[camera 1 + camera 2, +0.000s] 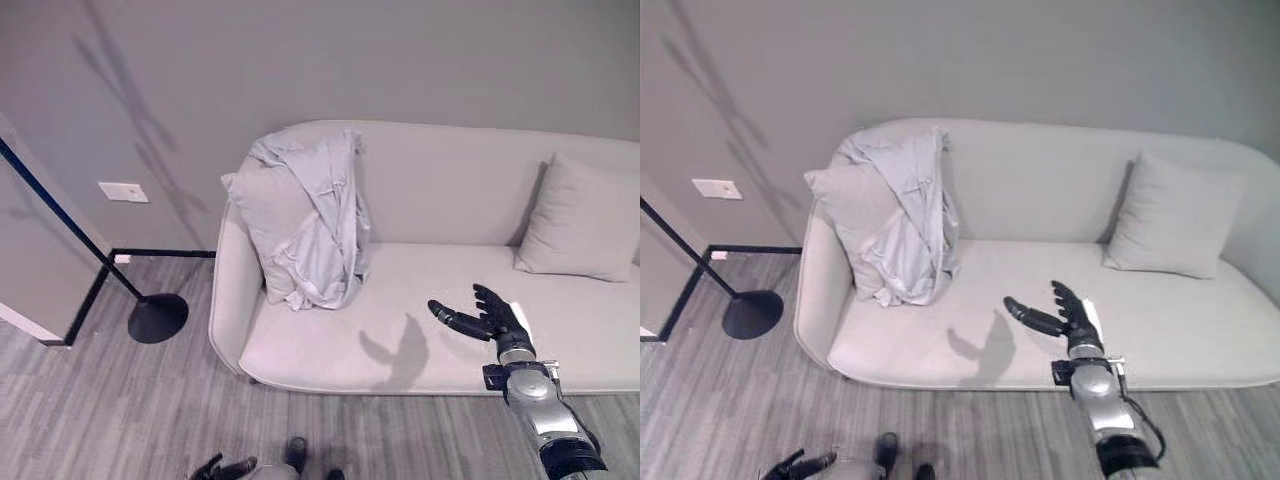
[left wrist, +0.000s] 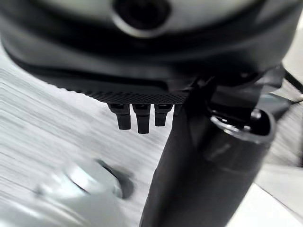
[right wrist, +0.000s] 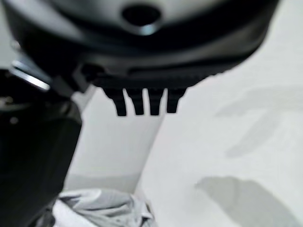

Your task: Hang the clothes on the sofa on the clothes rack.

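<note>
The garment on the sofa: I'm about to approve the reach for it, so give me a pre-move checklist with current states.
1. Garment reachable, draped over the cushion at the sofa's left end: ok.
2. Right hand open, holding nothing: ok.
3. Right hand at the garment: not ok, it hovers apart over the seat.
4. Left hand free, low over the floor: ok.
5. Clothes rack ready to take it: cannot tell.

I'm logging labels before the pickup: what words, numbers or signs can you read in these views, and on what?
None can be read.
The white plate on the wall has no legible marks.
The grey clothes draped at the sofa's left end, and the cushion on the right, show no label or print.
The right hand bears no readable marking.
</note>
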Available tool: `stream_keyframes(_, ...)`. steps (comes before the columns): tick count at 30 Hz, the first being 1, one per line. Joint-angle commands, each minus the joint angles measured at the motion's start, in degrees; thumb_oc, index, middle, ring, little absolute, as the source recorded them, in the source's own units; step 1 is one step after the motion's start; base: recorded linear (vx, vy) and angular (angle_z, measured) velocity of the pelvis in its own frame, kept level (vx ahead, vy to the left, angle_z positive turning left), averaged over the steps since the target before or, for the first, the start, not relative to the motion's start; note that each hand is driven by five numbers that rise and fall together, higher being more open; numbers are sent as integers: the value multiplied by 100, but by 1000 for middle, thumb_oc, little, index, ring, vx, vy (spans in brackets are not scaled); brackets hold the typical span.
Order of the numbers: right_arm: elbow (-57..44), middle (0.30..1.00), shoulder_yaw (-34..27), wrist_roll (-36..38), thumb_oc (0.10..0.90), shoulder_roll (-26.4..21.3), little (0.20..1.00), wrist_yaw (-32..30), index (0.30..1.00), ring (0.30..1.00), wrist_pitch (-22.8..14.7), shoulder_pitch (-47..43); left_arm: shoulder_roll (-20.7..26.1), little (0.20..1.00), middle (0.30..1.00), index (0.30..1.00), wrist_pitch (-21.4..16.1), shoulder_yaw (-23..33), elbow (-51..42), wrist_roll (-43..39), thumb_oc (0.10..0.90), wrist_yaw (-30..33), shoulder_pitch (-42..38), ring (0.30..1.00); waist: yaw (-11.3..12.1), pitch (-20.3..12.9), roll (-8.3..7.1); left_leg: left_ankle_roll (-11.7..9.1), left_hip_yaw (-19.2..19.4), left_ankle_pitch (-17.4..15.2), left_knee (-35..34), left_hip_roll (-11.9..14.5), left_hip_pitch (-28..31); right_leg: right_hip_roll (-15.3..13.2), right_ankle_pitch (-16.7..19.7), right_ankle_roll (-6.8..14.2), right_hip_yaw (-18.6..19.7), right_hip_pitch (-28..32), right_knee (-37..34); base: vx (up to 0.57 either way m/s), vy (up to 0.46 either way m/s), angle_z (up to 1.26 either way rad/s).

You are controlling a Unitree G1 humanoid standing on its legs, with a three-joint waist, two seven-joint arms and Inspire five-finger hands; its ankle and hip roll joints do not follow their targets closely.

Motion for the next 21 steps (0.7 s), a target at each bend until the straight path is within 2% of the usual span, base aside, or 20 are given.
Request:
stream_keyframes(1,89,900,-96,89,800,-340,900,-215,900,900,-395,-503,89,900,900,900,-72,-233,144,135,800,44,153,900,141,-438,-69,-184,-143,280,-690,217,530,-453,-113,562,65,-440,361,245,110,-1)
stream_keyframes(3,614,900,171,106,800,-483,900,-245,900,900,-342,-1054,142,900,900,900,-108,-422,-24,259,800,53,126,900,252,-367,-57,-146,-101,221,-701,221,574,-534,-122,594,73,-437,400,304,191,-2)
stream_keyframes(4,1083,900,548,183,800,-439,900,-295,900,900,-349,-1960,260,900,900,900,-153,-705,-197,396,800,73,64,900,426,-187,-46,22,51,-35,-498,221,519,-624,-145,774,95,-795,1148,291,217,-8)
stream_keyframes(7,1045,900,574,153,800,-449,900,-325,900,900,-338,-2054,291,900,900,900,-145,-699,-212,411,800,72,72,900,421,-120,-24,58,50,-38,-473,222,519,-632,-144,817,105,-994,1553,100,92,-37)
stream_keyframes(8,955,900,615,93,800,-464,900,-364,900,900,-368,-2167,342,900,900,900,-153,-733,-147,491,800,86,85,900,380,-8,27,98,-13,-61,-451,217,577,-648,-62,864,133,-1289,1995,56,40,9)
stream_keyframes(9,956,900,617,93,800,-464,900,-364,900,900,-368,-2169,341,900,900,900,-153,-732,-146,491,800,85,83,900,378,-9,25,98,-13,-61,-451,215,574,-651,-72,864,134,-1302,2015,173,17,30)
stream_keyframes(10,886,900,649,65,800,-508,900,-438,900,900,-407,-2287,358,900,900,900,-169,-732,-111,497,800,90,98,900,342,100,92,62,-151,-78,-541,241,684,-579,8,779,224,-1583,1673,117,-25,23)
stream_keyframes(12,884,900,655,43,800,-580,900,-471,900,900,-406,-2300,357,900,900,900,-183,-737,-117,503,800,106,85,900,309,142,107,35,-220,-86,-584,243,704,-535,117,786,316,-1590,1376,99,-62,29)
stream_keyframes(14,967,900,708,-127,800,-739,900,-581,900,900,-393,-2247,367,900,900,900,-231,-863,-151,588,800,120,13,900,255,222,96,-35,-341,-106,-652,248,720,-443,302,837,678,-1710,772,102,-120,41)
stream_keyframes(15,906,900,584,-25,800,-823,900,-453,900,900,-400,-2146,367,900,900,900,-213,-827,-137,611,800,141,62,900,226,183,31,-45,-479,-112,-649,215,680,-452,286,827,838,-1589,475,117,-135,45)
stream_keyframes(18,819,900,533,264,800,-734,900,-481,900,900,-490,-2135,347,900,900,900,-230,-783,-154,565,800,144,78,900,226,221,1,-95,-539,-57,-727,313,628,-370,414,720,845,-1597,447,110,-212,62)
stream_keyframes(19,696,900,564,248,800,-676,900,-506,900,900,-496,-2098,302,900,900,900,-263,-785,-202,449,800,169,96,900,244,274,8,-155,-620,15,-732,394,495,-341,397,677,680,-1626,438,56,-273,58)
stream_keyframes(21,667,900,580,193,800,-650,900,-546,900,900,-493,-2087,277,900,900,900,-282,-834,-242,442,800,188,91,900,228,299,12,-184,-717,52,-733,422,395,-325,371,652,591,-1670,449,10,-170,53)
